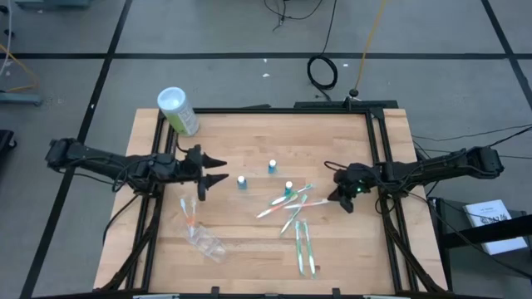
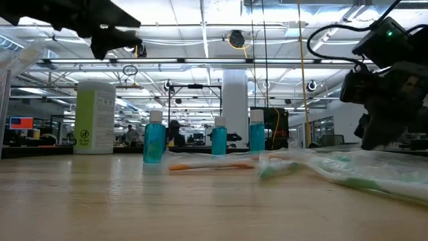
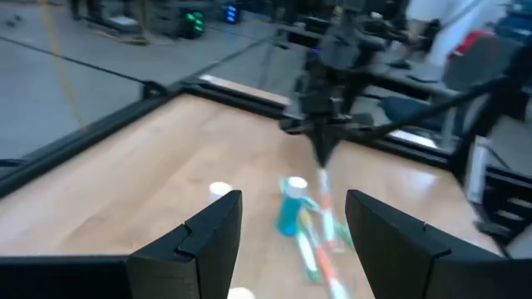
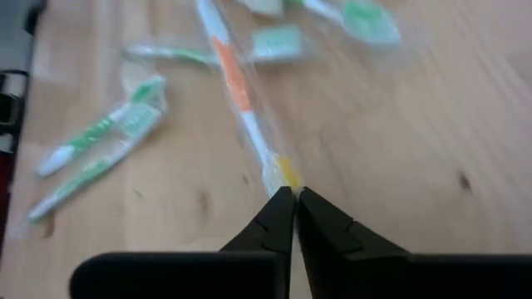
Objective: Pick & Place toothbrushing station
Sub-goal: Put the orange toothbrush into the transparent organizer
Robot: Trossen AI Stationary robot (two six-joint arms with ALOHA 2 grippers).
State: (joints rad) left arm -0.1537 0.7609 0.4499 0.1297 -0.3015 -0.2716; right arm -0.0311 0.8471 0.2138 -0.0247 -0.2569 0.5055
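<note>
Thin white toothbrushes in clear wrappers lie mid-table: a fan and a green pair. An orange-accented one runs up to my right gripper, shut at its end. Three white-capped blue bottles, stand upright on their bases. A clear plastic holder lies near the front left, two orange-accented brushes sticking out of it. My left gripper hovers open left of the bottles, nothing between its fingers. My right gripper pinches the very end of the orange-accented toothbrush's clear wrapper between its two fingertips. The fingers slant down from the table's right side, in line with the brush. The rest of the brush lies flat on the wood.
A large green canister with a white lid lies at the table's far left corner. Black frame rails run along the table's sides. Bare wood shows between the bottles and the far edge.
</note>
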